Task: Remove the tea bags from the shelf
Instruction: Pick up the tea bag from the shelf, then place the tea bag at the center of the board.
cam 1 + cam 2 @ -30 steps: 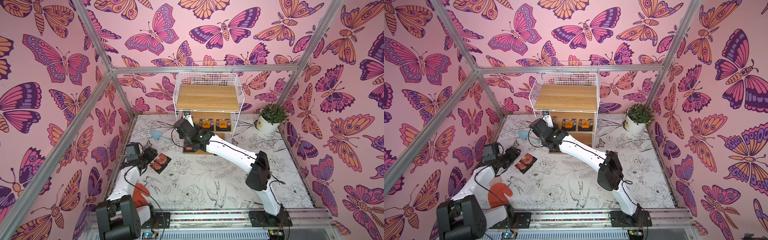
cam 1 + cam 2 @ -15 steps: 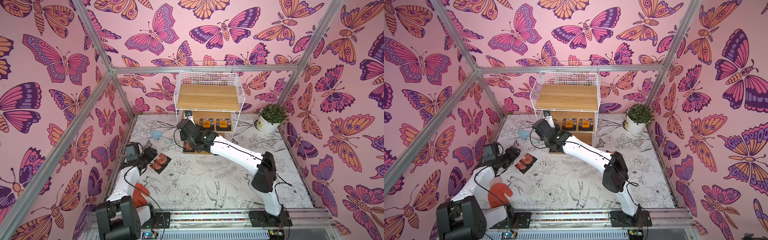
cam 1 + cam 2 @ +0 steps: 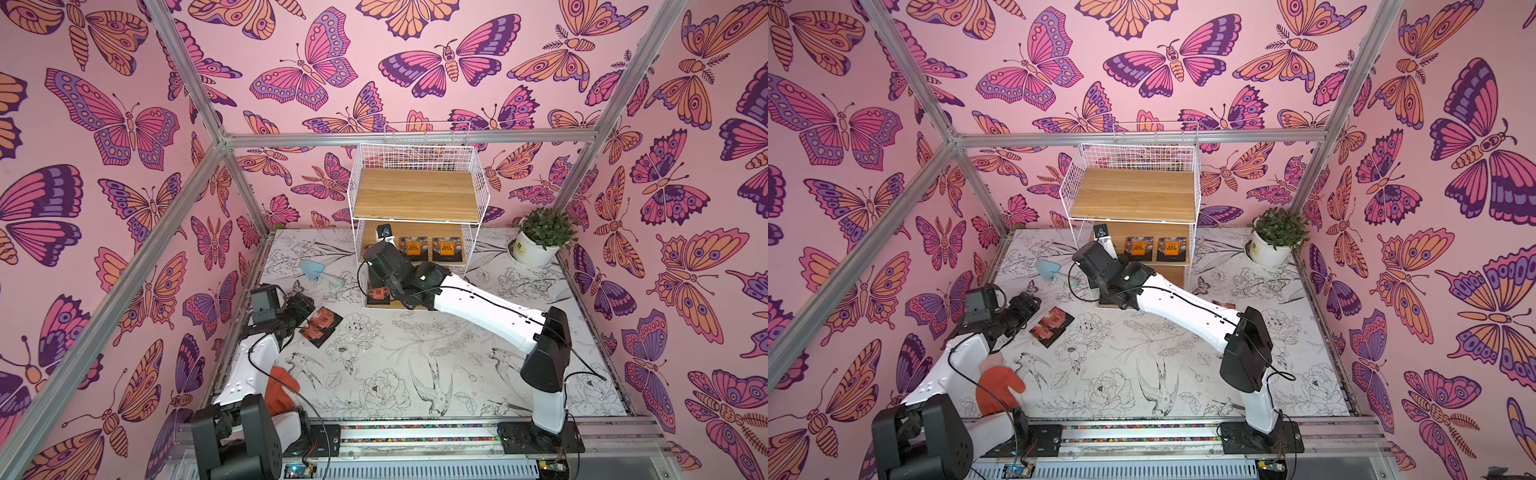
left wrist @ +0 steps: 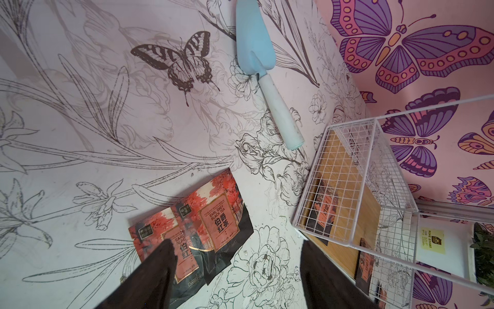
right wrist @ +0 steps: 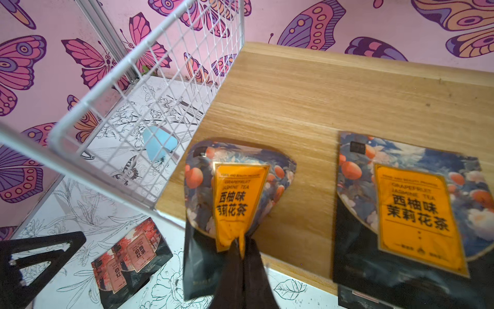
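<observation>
You are working in a robot test cell. Aluminium bars [image 3: 311, 138] frame butterfly-print walls [image 3: 104, 124], and a mat [image 3: 415, 353] of inked flowers lies beneath. Both arms [image 3: 478, 303] bolt to a rail [image 3: 415, 432], with a bare circuit board [image 3: 296, 469] beside it. The props look staged: a shelf [image 3: 415, 195] just ahead of your right gripper [image 5: 242, 248], a potted plant [image 3: 544, 228] well to its right.

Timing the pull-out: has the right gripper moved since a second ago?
Yes. The right gripper shifted slightly right, inward past the left post of the white wire-grid shelf, and is shut on an orange-label foil tea bag.
</observation>
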`<state>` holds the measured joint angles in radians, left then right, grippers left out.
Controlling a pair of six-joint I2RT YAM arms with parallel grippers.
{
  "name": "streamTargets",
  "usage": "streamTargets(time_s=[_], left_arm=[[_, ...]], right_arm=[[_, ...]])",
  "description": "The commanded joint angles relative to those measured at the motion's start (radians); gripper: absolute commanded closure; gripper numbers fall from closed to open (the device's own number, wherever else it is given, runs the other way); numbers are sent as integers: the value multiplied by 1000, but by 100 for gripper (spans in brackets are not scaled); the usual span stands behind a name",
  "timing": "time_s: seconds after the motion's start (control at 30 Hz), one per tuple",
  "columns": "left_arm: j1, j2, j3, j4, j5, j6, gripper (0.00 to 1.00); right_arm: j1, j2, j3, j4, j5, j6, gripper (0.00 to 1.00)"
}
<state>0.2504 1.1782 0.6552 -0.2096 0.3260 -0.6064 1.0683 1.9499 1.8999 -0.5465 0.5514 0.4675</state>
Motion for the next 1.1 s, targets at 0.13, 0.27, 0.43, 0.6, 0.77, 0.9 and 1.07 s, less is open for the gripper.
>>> streamTargets(time_s=[0.13, 0.27, 0.43, 0.6, 0.77, 0.9, 1.07], left_arm=[[6, -20, -13, 1, 23, 20, 24], [6, -25, -11, -1, 31, 20, 24], [6, -45, 2, -26, 46, 23, 24], [2, -93, 16, -73, 38, 26, 24], [-22, -112, 26, -110, 30, 29, 25], [-65, -124, 43, -138, 1, 24, 25], [-129, -125, 63, -156, -40, 17, 25]], right_arm=[[5, -69, -46, -102, -39, 12, 100], [14, -113, -73, -103, -45, 20, 100], [53, -191, -133, -88, 19, -5, 100], [78, -290, -205, -72, 51, -6, 100], [78, -425, -311, -115, 80, 41, 100], [68, -534, -465, -155, 137, 84, 100], [-4, -708, -715, -141, 113, 135, 100]])
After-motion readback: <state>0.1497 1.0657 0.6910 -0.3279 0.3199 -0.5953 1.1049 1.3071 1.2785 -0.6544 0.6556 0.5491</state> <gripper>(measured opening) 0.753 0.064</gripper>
